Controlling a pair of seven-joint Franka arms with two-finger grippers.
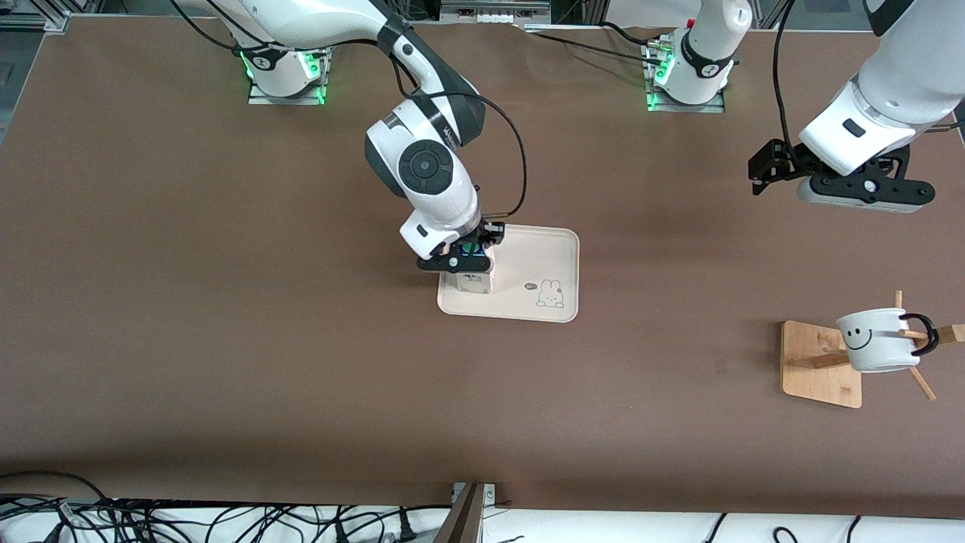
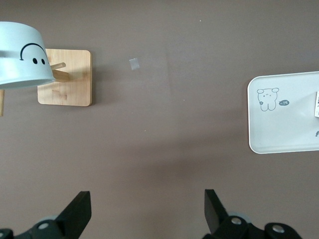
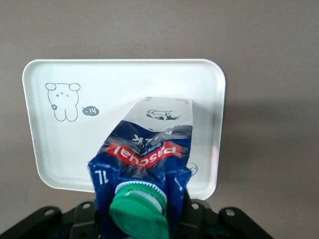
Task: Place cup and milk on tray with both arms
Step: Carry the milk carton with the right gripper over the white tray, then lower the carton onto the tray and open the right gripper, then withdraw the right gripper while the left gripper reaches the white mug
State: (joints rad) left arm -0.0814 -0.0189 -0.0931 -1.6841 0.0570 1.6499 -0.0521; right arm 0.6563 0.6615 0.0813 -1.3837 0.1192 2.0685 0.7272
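1. Letting go of the milk at its gabled top: right gripper, fingers opening around the carton, over the tray's end nearer the right arm's side, mid-table.
2. Standing upright on that tray in the front view, carton base against the cream surface; contact not certain from above.
3. Seen in the right wrist view: green screw cap, blue and red print on the milk, rabbit drawing on the tray.
4. Hovering over bare table toward the left arm's end, near the edge where the bases stand: left gripper.
5. Spread wide apart in the left wrist view: left gripper fingers, holding nothing.
6. Hanging tilted on a peg of the wooden rack near the left arm's end of the table: cup, smiley face outward, well apart from the tray.
7. Shown in the left wrist view too: cup, rack base, tray corner.
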